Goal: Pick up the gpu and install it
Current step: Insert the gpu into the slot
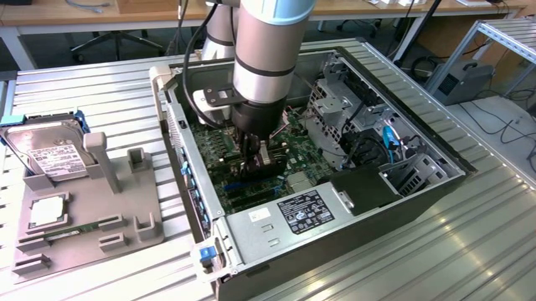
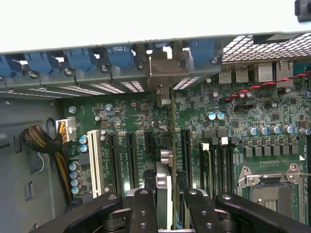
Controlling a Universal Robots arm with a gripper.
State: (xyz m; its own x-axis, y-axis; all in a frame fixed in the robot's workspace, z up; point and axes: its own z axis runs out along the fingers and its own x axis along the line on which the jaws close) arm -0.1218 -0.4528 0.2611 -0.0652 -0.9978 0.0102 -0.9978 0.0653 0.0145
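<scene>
A: From the exterior view, where is the arm?

B: It reaches straight down into the open computer case, which lies on its side on the ribbed metal bench. The pincer is low over the green motherboard, about mid-case. On the exterior view's left stands a grey holder tray with a silver hard drive leaning in it and a green memory stick lying flat.

A: And the gpu?

B: That is clearer in the wrist view. The gpu is seen edge-on, a thin dark card standing upright between the two black fingers, running from the pincer toward the case's rear wall. Its silvery bracket sits up against the row of blue slot clips.

A: So the pincer is grasping it?

B: Yes, the fingers are clenched on the card from both sides. The card's lower edge lines up among the black expansion slots; whether it is fully seated I cannot tell.

A: Anything else the wrist view adds?

B: A white slot, a braided cable bundle with a white plug, and the empty CPU socket.
</scene>
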